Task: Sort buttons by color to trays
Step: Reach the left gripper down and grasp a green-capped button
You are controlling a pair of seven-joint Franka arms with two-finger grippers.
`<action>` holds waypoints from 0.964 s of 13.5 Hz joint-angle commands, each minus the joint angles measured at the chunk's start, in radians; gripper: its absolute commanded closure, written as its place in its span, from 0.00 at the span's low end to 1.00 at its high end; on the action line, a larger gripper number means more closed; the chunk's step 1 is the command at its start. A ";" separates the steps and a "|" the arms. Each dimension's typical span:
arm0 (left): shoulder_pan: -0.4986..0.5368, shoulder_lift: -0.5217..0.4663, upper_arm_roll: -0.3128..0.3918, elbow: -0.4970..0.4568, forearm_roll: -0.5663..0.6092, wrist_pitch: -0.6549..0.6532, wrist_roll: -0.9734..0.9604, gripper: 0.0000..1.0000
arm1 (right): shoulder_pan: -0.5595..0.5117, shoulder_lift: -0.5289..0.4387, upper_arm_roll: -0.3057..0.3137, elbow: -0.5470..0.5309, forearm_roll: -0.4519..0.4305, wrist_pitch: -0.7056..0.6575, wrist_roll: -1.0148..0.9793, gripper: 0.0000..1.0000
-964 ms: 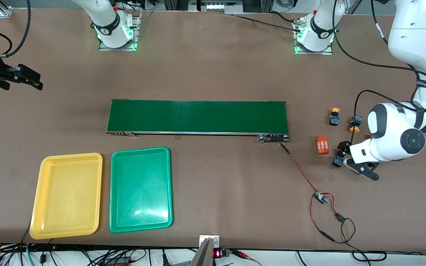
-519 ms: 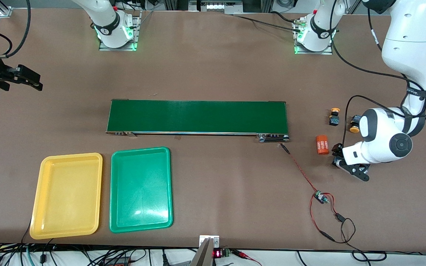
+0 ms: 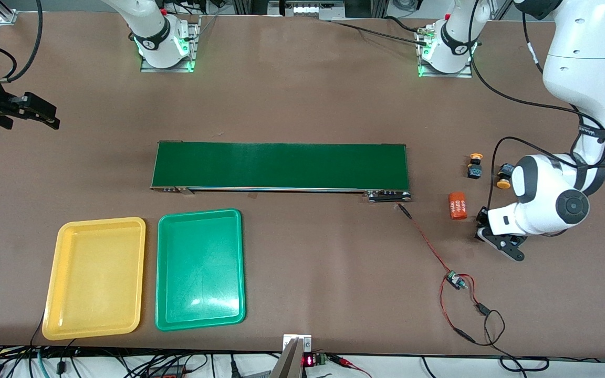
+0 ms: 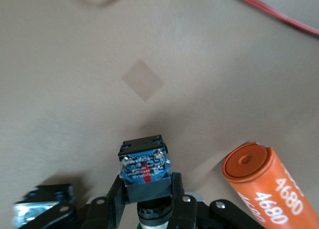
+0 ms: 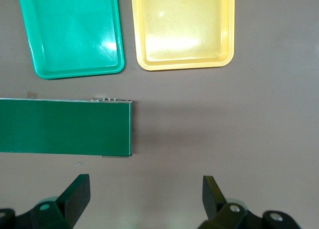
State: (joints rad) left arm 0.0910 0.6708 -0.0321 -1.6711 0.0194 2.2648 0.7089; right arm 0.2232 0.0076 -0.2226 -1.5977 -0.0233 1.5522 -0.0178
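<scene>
A: While clenched on one button, left end effector low over the desk at the left arm's end, just beside the orange cylinder. Whether lifted clear of the desk: cannot tell.

B: Cap colour?

A: Mostly hidden between the fingers. Sliver of green under the black body, so probably green. Long axis along the fingers, cap toward the wrist, blue terminal face outward.

B: Destination?

A: Green tray, well apart, toward the right arm's end, nearer to the front camera than the conveyor belt. Yellow tray just beside it. Right end effector nearer to both trays, released wide, waiting over the desk off the belt's end.

B: Materials?

A: Button: hard blocky plastic, flat-sided, good for a pinch. Trays: glossy, shallow, rounded corners, both empty. Cylinder: smooth, round, prone to roll if nudged. One yellow-capped button and a second yellow-capped one untouched close by.
</scene>
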 commanded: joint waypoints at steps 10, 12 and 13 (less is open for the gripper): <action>-0.122 -0.206 -0.150 0.056 -0.085 -0.553 -0.518 0.82 | 0.002 -0.009 0.008 -0.011 -0.003 0.020 0.009 0.00; -0.128 -0.258 -0.204 -0.030 -0.102 -0.539 -0.690 0.82 | -0.002 -0.009 0.008 -0.011 -0.003 0.020 0.003 0.00; -0.126 -0.295 -0.234 -0.089 -0.114 -0.513 -0.771 0.82 | -0.002 -0.009 0.008 -0.011 -0.003 0.022 0.001 0.00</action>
State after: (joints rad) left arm -0.0479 0.4836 -0.2178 -1.6226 -0.0645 1.7197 0.0688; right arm 0.2252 0.0078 -0.2199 -1.5977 -0.0233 1.5610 -0.0179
